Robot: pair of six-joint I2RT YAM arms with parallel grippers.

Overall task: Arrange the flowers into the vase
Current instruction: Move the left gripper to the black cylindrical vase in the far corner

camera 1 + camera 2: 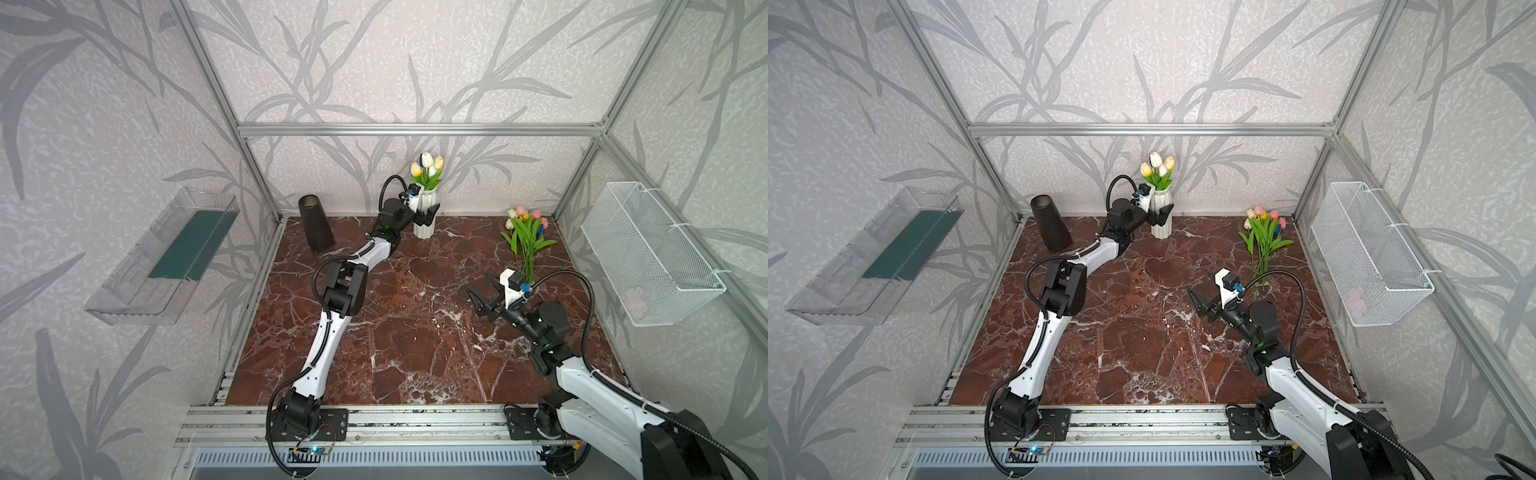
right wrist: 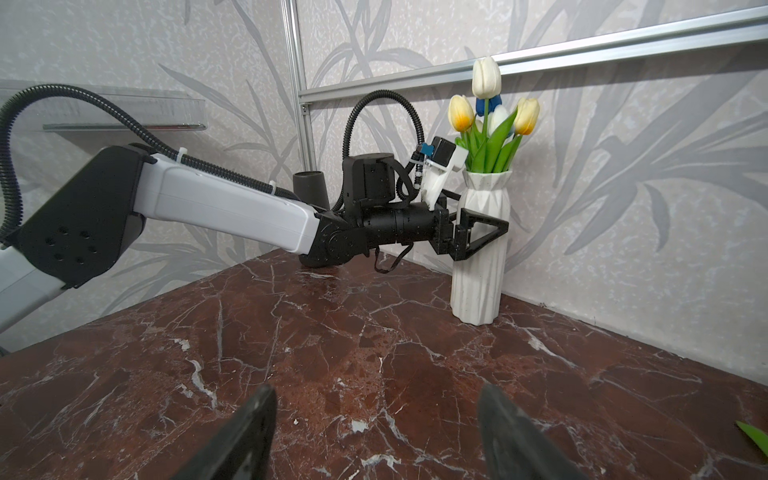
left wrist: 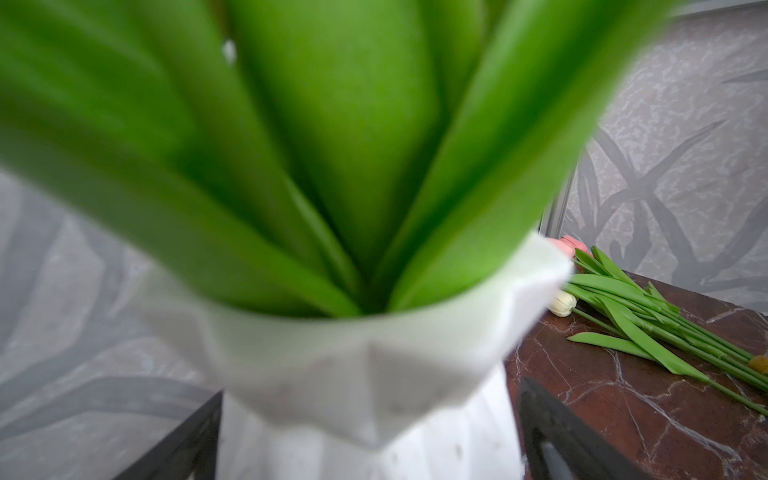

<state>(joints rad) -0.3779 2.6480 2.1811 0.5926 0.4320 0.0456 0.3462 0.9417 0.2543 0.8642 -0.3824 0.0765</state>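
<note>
Right now we see the loose flowers [image 1: 528, 243] flat on the desk [image 1: 395, 353], right of centre in both top views. Long axis runs approx. up-down the frame, heads at top, cut ends nearest the right arm [image 1: 582, 382]. Its jaws hang open & empty, aimed up-left, off the bunch, so we judge a turn comes first; the left arm [image 1: 332, 328] is well apart. Its jaws stand spread either side of the white vase [image 1: 424, 228], a gap showing in the wrist view, gripping nothing. That vase holds upright cream, yellow & blue tulips [image 1: 427, 168]. Left of it, a dark tapered pot [image 1: 316, 224]: inside hidden.
</note>
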